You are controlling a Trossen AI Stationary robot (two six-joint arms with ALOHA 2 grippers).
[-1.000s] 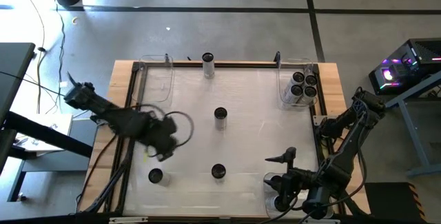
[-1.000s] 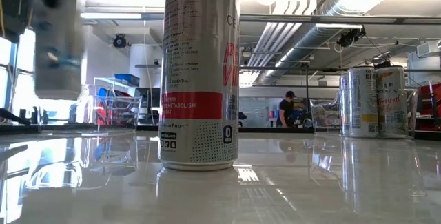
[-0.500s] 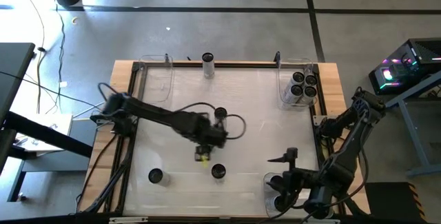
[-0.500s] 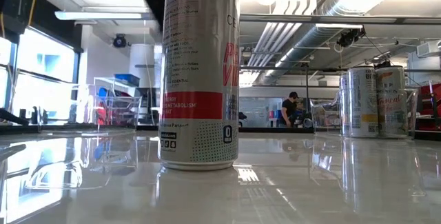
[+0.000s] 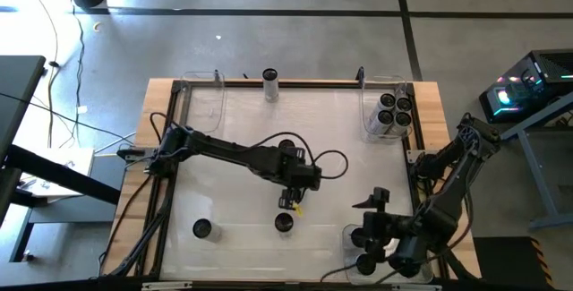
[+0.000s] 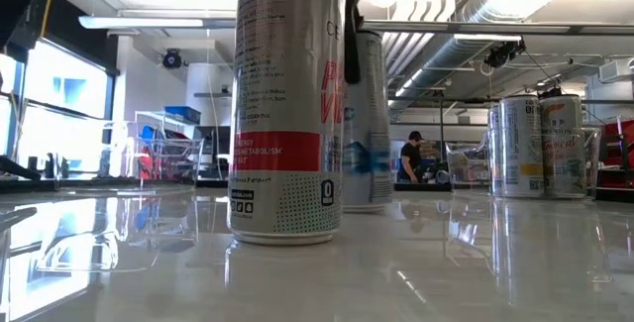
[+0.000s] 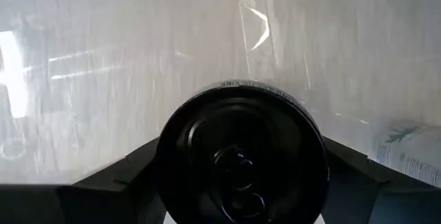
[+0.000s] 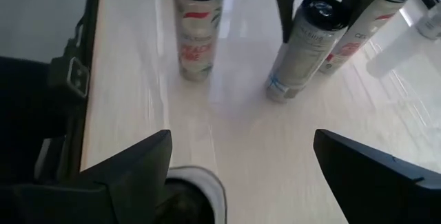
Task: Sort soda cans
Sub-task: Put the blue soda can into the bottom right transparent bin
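My left gripper [image 5: 288, 200] reaches to the table's middle and is letting go of a soda can [image 7: 241, 158] with a blue label [image 6: 369, 124], just behind a red-labelled can [image 6: 285, 104] that stands on its base near the front edge. Another can [image 5: 201, 229] stands at the near left, one [image 5: 286, 145] sits in the middle beside my left arm, and one [image 5: 270, 80] is at the far edge. My right gripper [image 8: 241, 148] hangs open over the near right bin [image 5: 351, 237], touching nothing. My left gripper has the can's upper end [image 8: 308, 14] between its two fingers, one on each side of the round wall. The fingers come from above, pointing steeply down. The can is upright with its base [image 6: 369, 206] at the table top.
A clear bin [image 5: 369, 121] at the far right holds several cans. Another clear bin [image 5: 204, 103] stands at the far left. The near right bin holds two cans [image 5: 365, 262]. A raised frame [image 5: 170, 148] runs around the table.
My left gripper has swept from the table's left side toward the middle, carrying the can, has sunk and has rolled at the wrist. The can, hanging in the air a second ago, now stands upright behind the red-labelled can.
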